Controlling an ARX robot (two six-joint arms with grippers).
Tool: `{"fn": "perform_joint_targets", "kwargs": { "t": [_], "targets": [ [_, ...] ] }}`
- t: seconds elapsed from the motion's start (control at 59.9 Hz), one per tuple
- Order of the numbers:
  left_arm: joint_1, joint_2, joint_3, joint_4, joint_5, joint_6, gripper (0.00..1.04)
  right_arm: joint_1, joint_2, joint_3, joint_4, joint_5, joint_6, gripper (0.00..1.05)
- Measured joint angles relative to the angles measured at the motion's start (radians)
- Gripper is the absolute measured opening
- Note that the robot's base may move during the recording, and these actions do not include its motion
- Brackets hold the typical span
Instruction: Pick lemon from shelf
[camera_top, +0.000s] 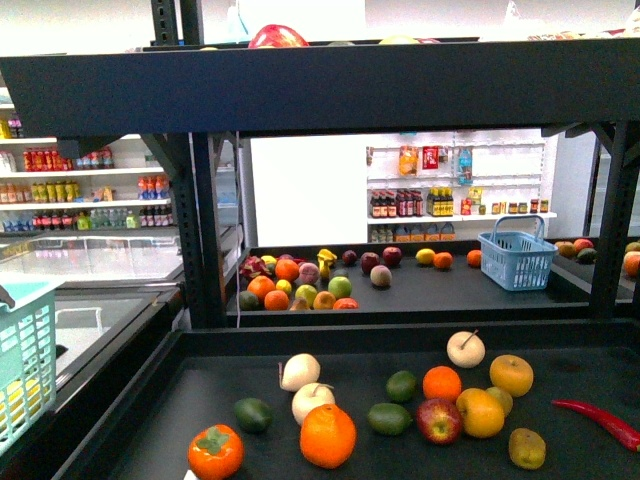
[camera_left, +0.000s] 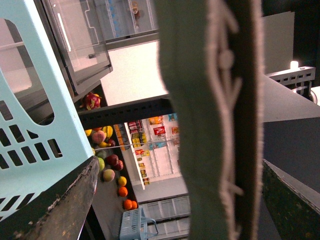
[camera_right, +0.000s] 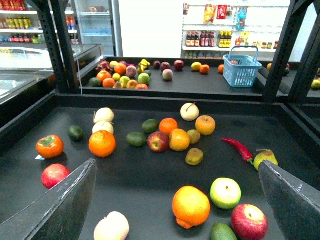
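1. The right pincer (camera_right: 177, 200) is held wide open. Its two dark fingers (camera_right: 65, 205) stand far apart, and nothing is held or touched by them.
2. The left pincer (camera_left: 175, 205) is also spread wide. A blurred green band (camera_left: 210, 120) is seen running between its fingers; what it is cannot be told. A pale basket (camera_left: 30, 130) is seen just beside one finger; whether it is touched cannot be told.
3. Only a dark fingertip of the left pincer is shown in the front view, at the left edge.
4. The lemon (camera_right: 196, 66) is found well apart from the right pincer, far ahead of it on the farther surface of the shelf (camera_right: 165, 97). It lies just beside a small orange (camera_right: 204, 69), between the dark red fruits and the blue basket (camera_right: 242, 70). In the front view the same lemon (camera_top: 425, 256) is seen on that farther surface.
5. The nearer surface, with its scattered fruit, lies between the right pincer and the lemon.
6. On the nearer surface, as counted in the right wrist view:
   - three red apples, the closest (camera_right: 249, 221) just ahead of the pincer;
   - one red chili (camera_right: 239, 148);
   - one persimmon (camera_right: 50, 146);
   - two large oranges (camera_right: 191, 206), one seen between the open fingers and one farther off at the left.
7. One blue basket is counted on the farther surface, and one lemon is identified there with fair confidence.
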Motion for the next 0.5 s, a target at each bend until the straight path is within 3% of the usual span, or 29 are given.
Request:
{"fn": "perform_joint_targets", "kwargs": {
  "t": [0.317,0.501],
  "targets": [
    [0.035,-0.131,-0.068,-0.244,0.011,0.093,0.97,0.000,0.000,0.000,0.000,0.000,0.000,0.97],
    [0.034,-0.310,-0.138,-0.435,-0.005,0.231,0.97,0.000,0.000,0.000,0.000,0.000,0.000,0.97]
  ]
}}
